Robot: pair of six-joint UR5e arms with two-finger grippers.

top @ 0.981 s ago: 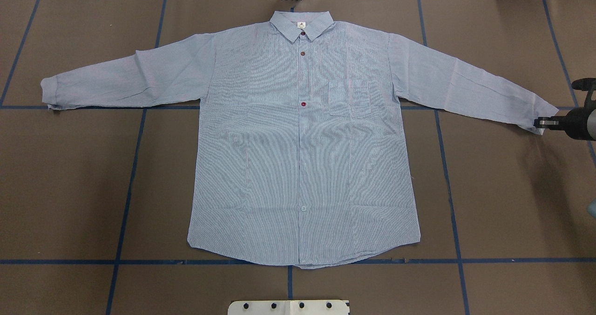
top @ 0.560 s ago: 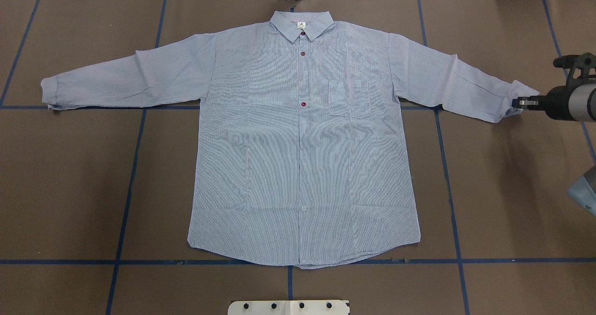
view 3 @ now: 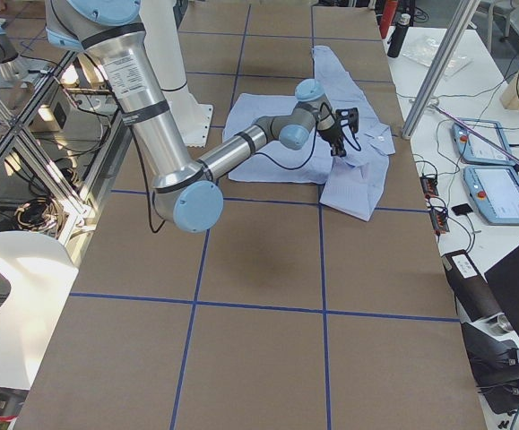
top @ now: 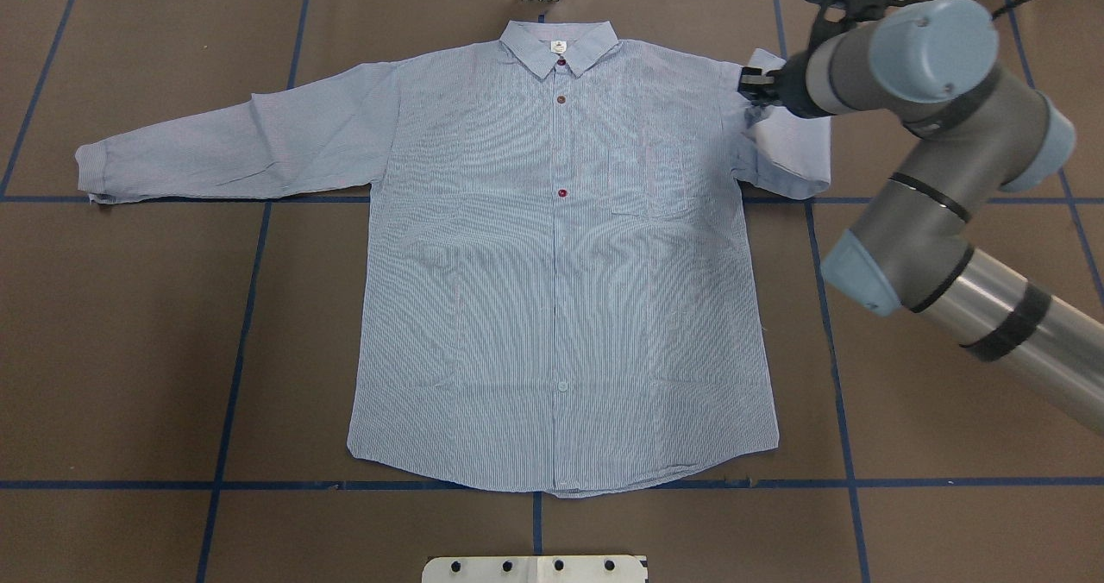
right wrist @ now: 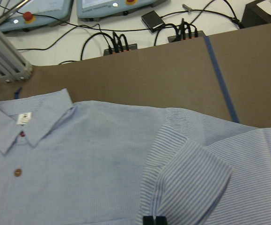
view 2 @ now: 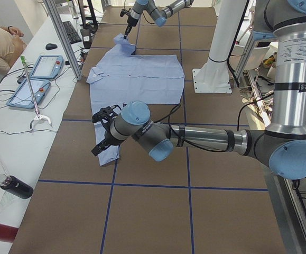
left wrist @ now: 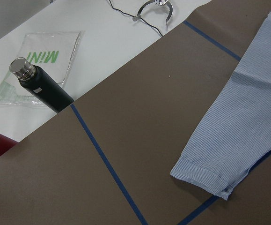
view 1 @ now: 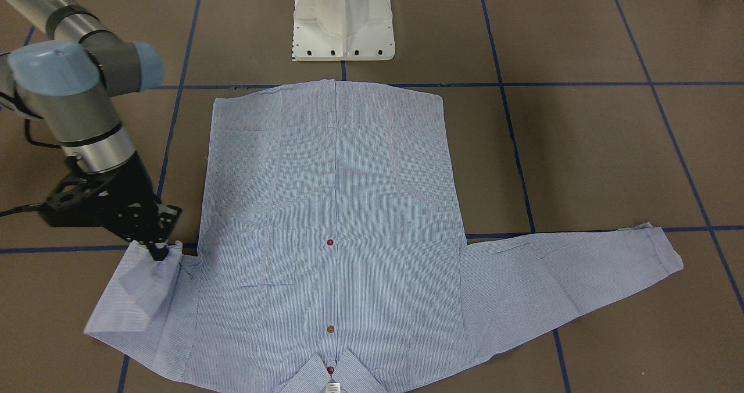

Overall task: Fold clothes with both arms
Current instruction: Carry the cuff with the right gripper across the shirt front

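The light blue-and-white striped shirt [top: 561,264] lies flat, front up, collar [top: 559,44] at the far side. My right gripper [top: 752,87] is shut on the cuff of the sleeve on its side and holds it at the shoulder, so that sleeve [top: 789,147] is folded back on itself. The same grip shows in the front view [view 1: 158,252] and the right wrist view [right wrist: 154,220]. The other sleeve [top: 216,147] lies stretched out flat. My left gripper [view 2: 101,145] hovers by that sleeve's cuff [left wrist: 210,180]; it is open.
The white pedestal base [view 1: 343,21] stands at the robot's side of the table. Blue tape lines [top: 250,307] cross the brown table. A dark bottle [left wrist: 44,86] and a plastic bag lie on the white bench beyond the far edge. Control tablets [view 2: 36,79] sit there too.
My right gripper has carried the sleeve cuff from the table's right edge inward and toward the far side, up to the shoulder, folding the sleeve over. The rest of the shirt has not moved.
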